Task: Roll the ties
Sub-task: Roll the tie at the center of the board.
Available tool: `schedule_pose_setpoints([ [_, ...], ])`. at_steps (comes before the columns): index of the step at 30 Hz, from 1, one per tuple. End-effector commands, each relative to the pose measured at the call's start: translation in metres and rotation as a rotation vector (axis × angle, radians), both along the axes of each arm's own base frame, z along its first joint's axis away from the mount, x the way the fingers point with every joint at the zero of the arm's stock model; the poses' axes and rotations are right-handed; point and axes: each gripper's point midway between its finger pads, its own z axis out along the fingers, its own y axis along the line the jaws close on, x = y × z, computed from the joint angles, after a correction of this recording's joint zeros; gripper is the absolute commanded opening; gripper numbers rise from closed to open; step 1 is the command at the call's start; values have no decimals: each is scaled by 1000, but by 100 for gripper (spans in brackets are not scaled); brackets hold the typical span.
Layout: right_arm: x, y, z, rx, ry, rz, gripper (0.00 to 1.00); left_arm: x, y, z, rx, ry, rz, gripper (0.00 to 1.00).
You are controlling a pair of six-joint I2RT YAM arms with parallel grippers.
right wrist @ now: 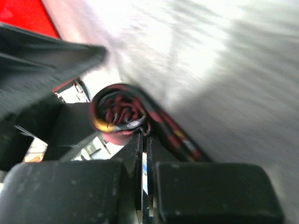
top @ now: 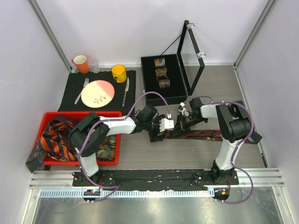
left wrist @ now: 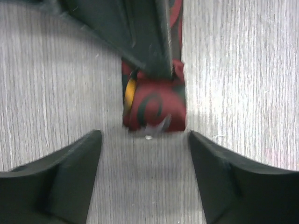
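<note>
A dark red patterned tie (top: 201, 135) lies flat along the table's middle, its left end wound into a small coil (left wrist: 154, 107). My right gripper (right wrist: 144, 135) is shut on that coil (right wrist: 121, 114), pinching fabric at its edge, and its dark fingers (left wrist: 145, 42) reach down onto the roll in the left wrist view. My left gripper (left wrist: 145, 140) stands open just short of the coil, a finger on each side and only bare table between them. Both grippers meet at the tie's left end (top: 169, 130).
A red bin (top: 84, 113) at the left holds orange-navy striped ties (top: 53, 140) and a patterned one. An open black box (top: 174, 93) at the back holds three rolled ties (top: 161, 72), its lid (top: 191, 56) upright. A mat with plate, cups and cutlery sits back left.
</note>
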Motion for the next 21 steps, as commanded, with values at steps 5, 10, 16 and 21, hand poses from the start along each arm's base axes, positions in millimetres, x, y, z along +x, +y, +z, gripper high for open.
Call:
schedule_pose_setpoints([
  [5,5,-35,-42,-175,-25,13,1,0,-16,13,-135,12,-44,100],
  [10,7,-31,-37,-146,-32,19,1,3,-38,9,-127,43,-59,100],
  [16,17,-25,-20,-109,-80,11,1,-5,-47,-6,-75,108,-102,88],
  [21,24,-17,2,-72,-122,4,1,-24,-25,-24,20,155,-147,70],
])
